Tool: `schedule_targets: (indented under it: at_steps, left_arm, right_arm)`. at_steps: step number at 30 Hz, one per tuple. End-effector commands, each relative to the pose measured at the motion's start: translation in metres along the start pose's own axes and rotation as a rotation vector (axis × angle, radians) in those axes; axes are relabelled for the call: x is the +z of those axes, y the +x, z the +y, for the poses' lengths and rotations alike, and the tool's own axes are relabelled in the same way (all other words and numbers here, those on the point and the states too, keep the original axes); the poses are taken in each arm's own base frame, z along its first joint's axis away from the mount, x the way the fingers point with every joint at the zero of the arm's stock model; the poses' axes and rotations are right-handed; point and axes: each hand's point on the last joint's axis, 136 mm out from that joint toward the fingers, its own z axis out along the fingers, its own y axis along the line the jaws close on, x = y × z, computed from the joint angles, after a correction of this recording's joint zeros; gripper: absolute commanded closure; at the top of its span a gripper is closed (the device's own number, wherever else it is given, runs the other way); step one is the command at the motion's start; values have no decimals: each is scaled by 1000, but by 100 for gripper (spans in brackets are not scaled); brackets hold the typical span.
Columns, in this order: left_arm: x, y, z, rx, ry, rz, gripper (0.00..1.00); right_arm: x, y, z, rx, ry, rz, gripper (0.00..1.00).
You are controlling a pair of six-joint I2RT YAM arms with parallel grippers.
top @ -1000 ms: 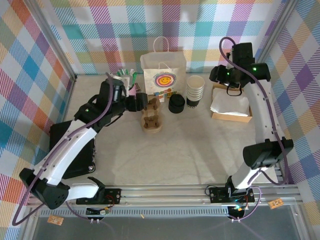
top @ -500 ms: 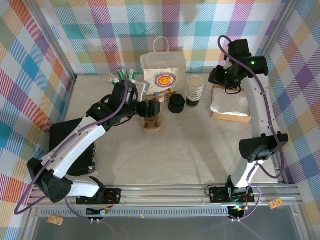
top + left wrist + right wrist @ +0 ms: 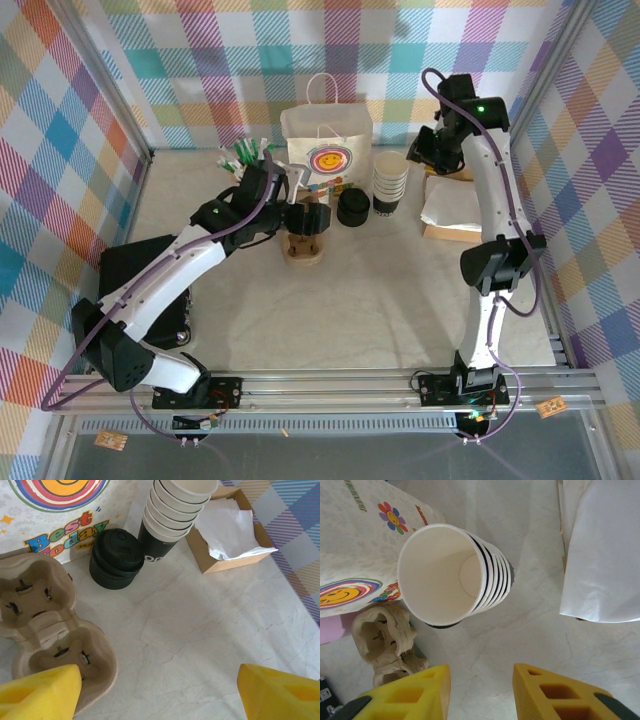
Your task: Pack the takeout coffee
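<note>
While a stack of black lids stands on the desk between pulp carrier and cup stack, left pincer and right pincer both gape empty, so the reach seems to be the step in hand, and the next move calls for straddling a cup from the cup stack and closing.

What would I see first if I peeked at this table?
Probably the white paper bag with a rainbow smiley face, standing at the back middle. Right of it is a stack of cream-and-black cups, and in front lies a brown cardboard cup carrier with the left gripper above it.
</note>
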Motion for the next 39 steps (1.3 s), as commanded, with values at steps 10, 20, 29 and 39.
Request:
schedule_targets:
  at_steps: [10, 20, 29, 39]
  left_arm:
    - [5, -10, -1, -114, -11, -23, 14]
    - [5, -3, 5, -79, -56, 30, 13]
    - [6, -2, 7, -77, -64, 41, 12]
    - [8, -5, 7, -81, -74, 45, 12]
  right_arm:
    - [47, -17, 11, 28, -25, 30, 64]
    - [66, -19, 10, 44, -22, 48, 69]
    - [73, -17, 8, 37, -12, 64, 72]
    - [78, -17, 7, 36, -8, 71, 78]
